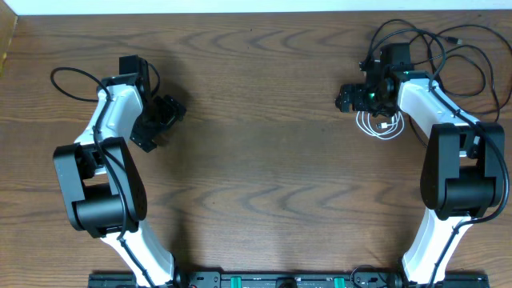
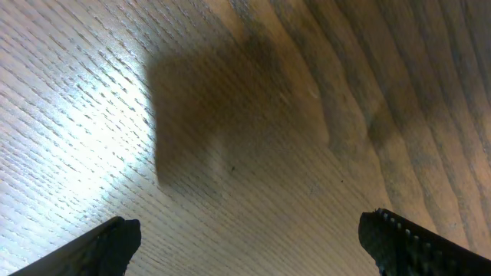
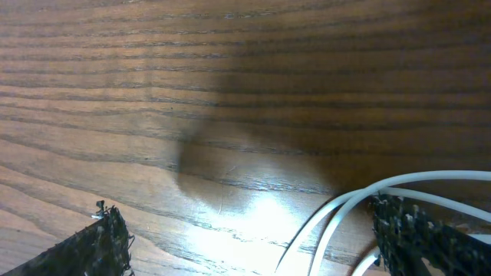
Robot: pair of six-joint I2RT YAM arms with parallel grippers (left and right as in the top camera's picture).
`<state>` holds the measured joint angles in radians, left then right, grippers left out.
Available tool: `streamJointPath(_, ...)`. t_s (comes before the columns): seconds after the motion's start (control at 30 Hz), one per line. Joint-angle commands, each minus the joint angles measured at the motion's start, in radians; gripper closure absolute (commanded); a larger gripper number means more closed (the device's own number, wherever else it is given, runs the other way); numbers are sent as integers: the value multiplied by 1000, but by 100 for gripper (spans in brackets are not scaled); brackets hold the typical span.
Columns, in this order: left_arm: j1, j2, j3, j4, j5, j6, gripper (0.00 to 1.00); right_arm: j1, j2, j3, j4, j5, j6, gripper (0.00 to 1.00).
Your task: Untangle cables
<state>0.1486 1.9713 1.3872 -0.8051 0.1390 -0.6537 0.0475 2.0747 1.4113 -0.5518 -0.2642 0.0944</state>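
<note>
A small coil of white cable [image 1: 382, 125] lies on the wooden table at the right, just below my right gripper [image 1: 358, 106]. Long black cables [image 1: 458, 50] loop loosely behind the right arm toward the back right corner. In the right wrist view the right gripper [image 3: 247, 222] is open; two strands of the white cable [image 3: 349, 199] curve in beside its right finger [image 3: 406, 230], and nothing is between the jaws. My left gripper [image 1: 164, 120] hovers over bare wood at the left, far from the cables. The left wrist view shows this gripper [image 2: 249, 230] open and empty.
A thicker black wire [image 1: 70, 80] loops off the left arm at the far left. The table's back edge [image 1: 256, 14] runs along the top. Both arm bases stand at the front edge [image 1: 264, 280].
</note>
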Motion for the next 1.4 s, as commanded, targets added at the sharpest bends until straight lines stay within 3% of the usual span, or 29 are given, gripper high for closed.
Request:
streamJointPath(0.0,-2,11,-7,-5,-20,6,2,3,18,-11,2,11,-3,1)
streamJointPath(1.07,-2,11,-7,-5,-20,6,2,3,16,-11,2,11,-3,1)
streamJointPath(1.37,-2,11,-7,-5,-20,6,2,13,-137,-11,-10,12,-3,1)
